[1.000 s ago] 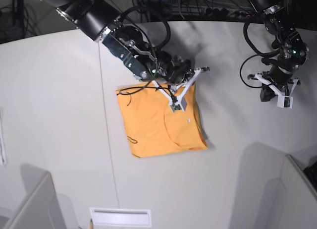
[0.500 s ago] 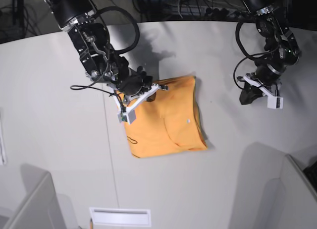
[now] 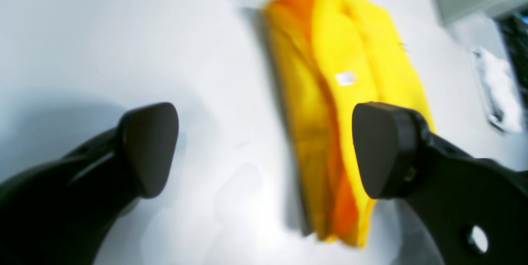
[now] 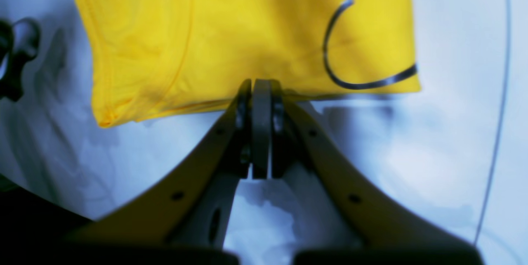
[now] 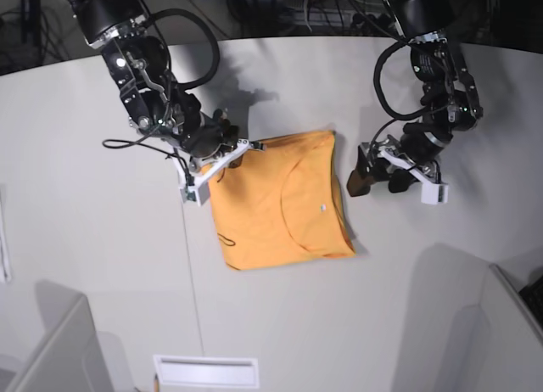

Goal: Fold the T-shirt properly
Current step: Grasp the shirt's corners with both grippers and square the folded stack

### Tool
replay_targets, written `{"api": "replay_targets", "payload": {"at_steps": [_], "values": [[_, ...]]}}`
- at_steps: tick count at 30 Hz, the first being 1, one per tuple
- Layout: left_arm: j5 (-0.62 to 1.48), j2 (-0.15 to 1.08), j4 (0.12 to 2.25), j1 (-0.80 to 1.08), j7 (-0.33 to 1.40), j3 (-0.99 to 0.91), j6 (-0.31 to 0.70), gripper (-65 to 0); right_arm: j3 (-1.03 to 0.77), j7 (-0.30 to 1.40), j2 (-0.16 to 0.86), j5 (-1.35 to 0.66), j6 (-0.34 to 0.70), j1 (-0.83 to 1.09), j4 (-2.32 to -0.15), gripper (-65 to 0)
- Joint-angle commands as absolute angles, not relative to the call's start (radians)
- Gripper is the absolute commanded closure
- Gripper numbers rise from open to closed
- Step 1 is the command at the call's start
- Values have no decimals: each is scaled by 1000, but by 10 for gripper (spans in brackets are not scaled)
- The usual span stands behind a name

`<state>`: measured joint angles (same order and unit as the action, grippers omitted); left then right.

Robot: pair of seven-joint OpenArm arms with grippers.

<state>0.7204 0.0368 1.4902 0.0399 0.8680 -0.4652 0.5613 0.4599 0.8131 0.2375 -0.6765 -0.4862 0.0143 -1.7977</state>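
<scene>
The orange-yellow T-shirt (image 5: 276, 205) lies folded into a rough square on the white table (image 5: 102, 265), its small white tag (image 5: 323, 207) facing up. My right gripper (image 5: 195, 191) is shut, its tips (image 4: 260, 89) hovering over the shirt's (image 4: 231, 29) left edge; no cloth shows between them. Just off the shirt's right edge, my left gripper (image 5: 377, 182) hangs open. In the left wrist view its dark pads (image 3: 150, 149) stand wide apart above the table, with the shirt (image 3: 330, 91) lying beyond them and nothing between them.
A thin black cable (image 4: 330, 50) loops over the shirt near my right gripper. Grey panels stand at the front left (image 5: 51, 350) and front right (image 5: 509, 324). A white slotted piece (image 5: 206, 371) sits at the front edge. A seam (image 5: 191, 265) runs across the table.
My right gripper has swept, shut, from the shirt's back right part to its left edge. The left arm has come down and in toward the shirt's right edge, and its gripper has opened.
</scene>
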Motion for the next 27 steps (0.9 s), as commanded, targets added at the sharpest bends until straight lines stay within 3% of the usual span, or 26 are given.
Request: {"api": "replay_targets", "payload": {"at_steps": [1, 7, 11, 16, 26, 27], "values": [[740, 47, 1494, 18, 849, -449, 572, -650, 455, 797, 245, -677, -478, -2, -1811, 0], [734, 35, 1385, -45, 848, -415, 559, -650, 455, 797, 262, -680, -478, -1, -1816, 0], [733, 22, 1308, -87, 846, -412, 476, -650, 453, 796, 268, -680, -478, -1, -1817, 0], [731, 25, 1257, -111, 816, -308, 467, -650, 453, 794, 268, -680, -478, 1, -1817, 0], [731, 25, 1185, -113, 725, -171, 360, -650, 311, 581, 275, -676, -478, 153, -1882, 0], [731, 27, 1185, -113, 720, -153, 346, -619, 283, 568, 275, -676, -478, 171, -1894, 0]]}}
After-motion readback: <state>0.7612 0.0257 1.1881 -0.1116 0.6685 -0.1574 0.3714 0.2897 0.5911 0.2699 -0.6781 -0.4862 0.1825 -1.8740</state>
